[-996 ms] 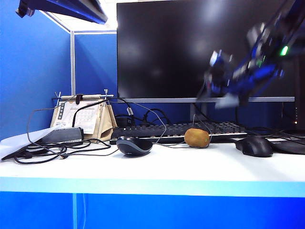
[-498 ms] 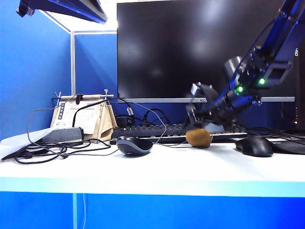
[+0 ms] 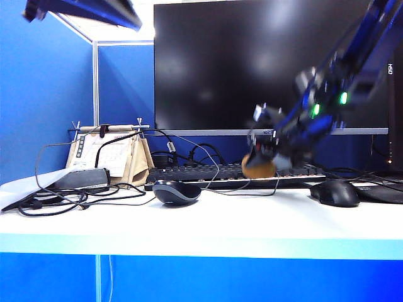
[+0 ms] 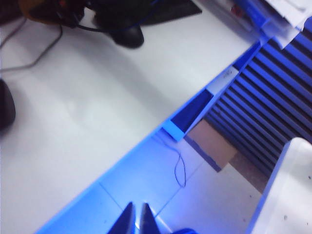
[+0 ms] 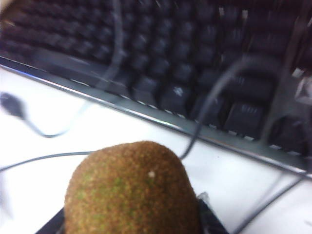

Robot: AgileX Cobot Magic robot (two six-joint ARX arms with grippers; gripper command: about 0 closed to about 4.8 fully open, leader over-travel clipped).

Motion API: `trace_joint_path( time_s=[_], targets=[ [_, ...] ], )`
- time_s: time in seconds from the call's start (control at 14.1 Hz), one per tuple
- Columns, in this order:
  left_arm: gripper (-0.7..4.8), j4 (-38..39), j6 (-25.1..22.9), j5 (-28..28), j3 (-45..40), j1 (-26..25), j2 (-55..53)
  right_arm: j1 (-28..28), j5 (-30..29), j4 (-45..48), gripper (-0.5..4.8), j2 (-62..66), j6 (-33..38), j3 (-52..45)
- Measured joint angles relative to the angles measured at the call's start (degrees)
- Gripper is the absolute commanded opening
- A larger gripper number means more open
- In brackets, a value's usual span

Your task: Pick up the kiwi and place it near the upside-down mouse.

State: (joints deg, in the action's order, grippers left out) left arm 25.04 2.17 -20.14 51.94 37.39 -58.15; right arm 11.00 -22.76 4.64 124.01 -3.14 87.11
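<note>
Above white desk [image 3: 208, 220], just before keyboard [image 3: 208, 173], right gripper [image 3: 263, 165] clamps kiwi [image 3: 257, 168], fruit apparently lifted clear of surface, though blur obscures. Kiwi [image 5: 131, 192] fills right wrist view, wedged between jaws. Upside-down mouse [image 3: 177, 192] sits left, well apart. Black mouse [image 3: 335, 193] right. Left gripper [image 4: 137, 220] hangs off desk edge, fingers pressed together, empty.

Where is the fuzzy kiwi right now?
The kiwi is right of the middle in the exterior view, held in the right gripper just above the table, in front of the keyboard, between the two mice.
</note>
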Motion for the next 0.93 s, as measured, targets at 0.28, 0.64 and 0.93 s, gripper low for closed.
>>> trace_joint_path(
  time_s=[0.28, 0.64, 0.93],
  targets=[
    [0.30, 0.26, -1.79, 4.66, 0.00, 0.00, 2.62, 0.07, -4.92, -11.87, 2.06, -9.16, -1.95, -0.42],
    [0.30, 1.44, -2.69, 7.32, 0.02, -0.02, 7.93, 7.45, -9.22, -8.94, 2.06, -26.03, -2.73, -20.06],
    [0.30, 3.54, -2.69, 7.34, 0.00, -0.02, 7.96, 18.91, -4.33, 11.47, 2.06, -29.88, -0.48, -33.53]
  ],
)
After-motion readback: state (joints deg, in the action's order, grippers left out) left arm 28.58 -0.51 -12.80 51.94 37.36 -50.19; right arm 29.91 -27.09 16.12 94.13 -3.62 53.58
